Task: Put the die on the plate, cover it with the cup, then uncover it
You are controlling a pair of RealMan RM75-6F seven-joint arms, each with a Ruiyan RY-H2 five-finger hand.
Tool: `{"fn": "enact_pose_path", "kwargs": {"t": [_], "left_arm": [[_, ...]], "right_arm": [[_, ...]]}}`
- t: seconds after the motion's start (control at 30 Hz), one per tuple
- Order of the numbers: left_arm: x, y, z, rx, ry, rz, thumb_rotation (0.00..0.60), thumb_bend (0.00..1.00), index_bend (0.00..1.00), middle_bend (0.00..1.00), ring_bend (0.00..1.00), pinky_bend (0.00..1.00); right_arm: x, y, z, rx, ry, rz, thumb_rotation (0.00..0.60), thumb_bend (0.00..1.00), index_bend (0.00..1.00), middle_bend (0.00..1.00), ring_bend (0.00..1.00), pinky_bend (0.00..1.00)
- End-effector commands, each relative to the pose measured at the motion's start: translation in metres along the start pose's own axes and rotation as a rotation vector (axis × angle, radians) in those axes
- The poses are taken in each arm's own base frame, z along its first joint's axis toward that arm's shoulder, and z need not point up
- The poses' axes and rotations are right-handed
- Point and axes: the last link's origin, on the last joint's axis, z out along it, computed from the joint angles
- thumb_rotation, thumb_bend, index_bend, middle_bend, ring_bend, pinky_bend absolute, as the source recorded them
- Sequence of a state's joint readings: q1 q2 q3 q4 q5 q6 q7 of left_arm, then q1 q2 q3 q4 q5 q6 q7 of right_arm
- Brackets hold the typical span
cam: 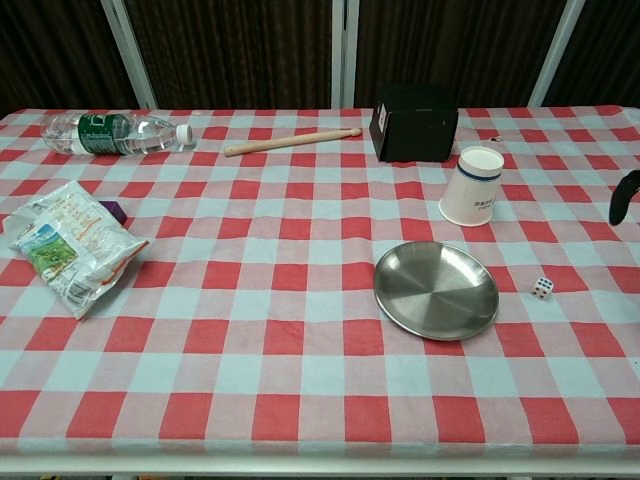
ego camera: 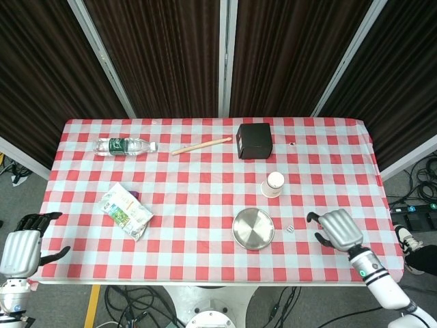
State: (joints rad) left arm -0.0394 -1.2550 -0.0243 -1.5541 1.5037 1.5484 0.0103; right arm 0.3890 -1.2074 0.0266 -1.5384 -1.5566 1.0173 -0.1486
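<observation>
A small white die [ego camera: 289,228] [cam: 542,288] lies on the checked cloth just right of the round metal plate [ego camera: 253,229] [cam: 436,289]. The white paper cup [ego camera: 273,184] [cam: 472,186] stands upside down behind the plate. My right hand [ego camera: 337,229] hovers over the table a short way right of the die, fingers apart and holding nothing; only a dark fingertip [cam: 625,196] of it shows at the chest view's right edge. My left hand [ego camera: 24,244] hangs off the table's near left corner, fingers apart and empty.
A black box [ego camera: 254,141] stands at the back centre, with a wooden stick [ego camera: 201,145] and a lying water bottle [ego camera: 124,145] to its left. A crumpled snack bag [ego camera: 125,210] lies at front left over a small purple object [cam: 113,210].
</observation>
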Motion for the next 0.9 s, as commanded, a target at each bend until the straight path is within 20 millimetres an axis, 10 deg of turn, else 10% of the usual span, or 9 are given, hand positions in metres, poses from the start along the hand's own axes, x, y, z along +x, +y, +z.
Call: {"fn": "enact_pose_path", "kwargs": {"t": [0.03, 0.9], "left_arm": [[0.000, 0.000, 0.000, 0.001, -0.002, -0.001, 0.600, 0.00, 0.27, 0.31, 0.26, 0.21], [-0.002, -0.001, 0.002, 0.013, -0.006, -0.006, 0.600, 0.00, 0.27, 0.31, 0.26, 0.21]], "right_arm": [[-0.015, -0.010, 0.021, 0.054, -0.057, -0.093, 0.600, 0.25, 0.43, 0.95, 0.98, 1.00], [-0.043, -0.028, 0.063, 0.116, -0.065, -0.177, 0.600, 0.25, 0.47, 0.95, 0.97, 1.00]]}}
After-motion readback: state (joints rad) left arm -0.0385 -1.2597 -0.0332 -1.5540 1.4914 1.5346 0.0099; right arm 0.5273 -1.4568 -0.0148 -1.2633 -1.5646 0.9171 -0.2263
